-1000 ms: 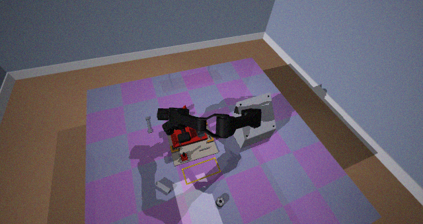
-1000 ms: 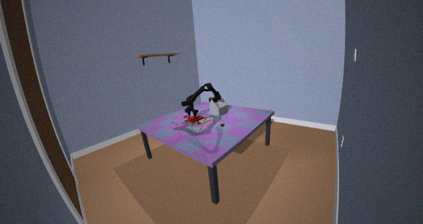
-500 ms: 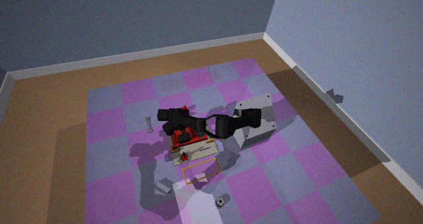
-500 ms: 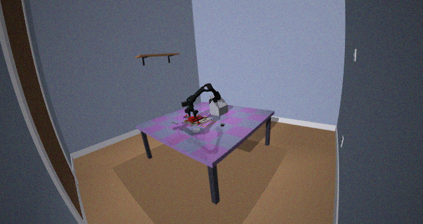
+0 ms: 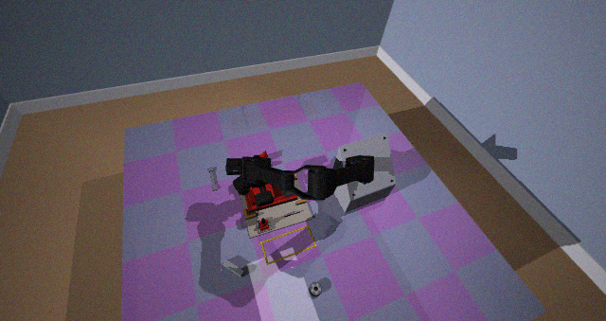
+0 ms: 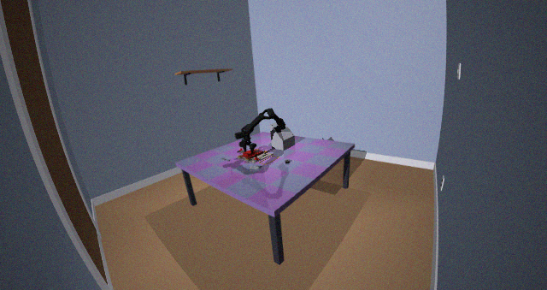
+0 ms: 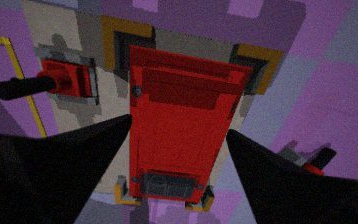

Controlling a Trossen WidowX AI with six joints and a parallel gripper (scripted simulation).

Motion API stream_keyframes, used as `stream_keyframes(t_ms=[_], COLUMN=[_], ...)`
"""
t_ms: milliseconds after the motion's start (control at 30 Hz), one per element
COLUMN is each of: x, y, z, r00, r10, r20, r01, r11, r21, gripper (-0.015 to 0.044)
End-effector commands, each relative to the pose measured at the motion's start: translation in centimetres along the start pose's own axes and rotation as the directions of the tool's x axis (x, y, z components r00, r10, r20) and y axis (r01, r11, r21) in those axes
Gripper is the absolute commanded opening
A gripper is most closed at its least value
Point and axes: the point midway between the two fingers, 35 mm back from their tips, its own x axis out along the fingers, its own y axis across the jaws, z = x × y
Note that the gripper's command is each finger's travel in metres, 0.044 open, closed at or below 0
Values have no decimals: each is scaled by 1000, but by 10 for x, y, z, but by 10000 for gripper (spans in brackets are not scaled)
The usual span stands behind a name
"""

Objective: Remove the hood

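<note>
The red toy car [image 5: 279, 197] [image 7: 180, 125] sits on a beige board [image 5: 279, 219] [image 7: 92, 117] between yellow-edged corner brackets. Its red top shows seams and a dark grey panel at the lower end in the wrist view; the hood's exact edges are hard to tell. My gripper [image 6: 248, 149] [image 7: 180, 126] is open and empty. It points down above the car, its fingertips on either side of the red top in the wrist view; their height over it is unclear. The marked area, a yellow outline [image 5: 264, 253] [image 7: 36, 114], lies beside the board with no hood in it.
A red clamp with a black handle [image 5: 263, 224] [image 7: 67, 80] stands on the board, another [image 7: 313, 169] on the opposite side. A grey box [image 5: 369, 152] [image 6: 283, 139] stands under the arm's base. A grey bar [image 5: 213, 179], a grey block [image 5: 238, 267] and a round part [image 5: 315, 289] lie around.
</note>
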Motion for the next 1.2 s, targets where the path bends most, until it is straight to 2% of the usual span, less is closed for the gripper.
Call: stream_keyframes(t_ms=[0,433,567,867,1167], x=[4,10,7,7,3], y=[-1,0,0,0,0], z=[-1,-2,0,0,0], r00=[1000,1000,1000,1000,1000], r10=[6,6,1,1,0], r20=[-2,-2,0,0,0], r01=[-6,-6,-1,-1,0], r11=[1000,1000,1000,1000,1000], r21=[8,8,0,0,0], gripper=[440,440,335,275,39])
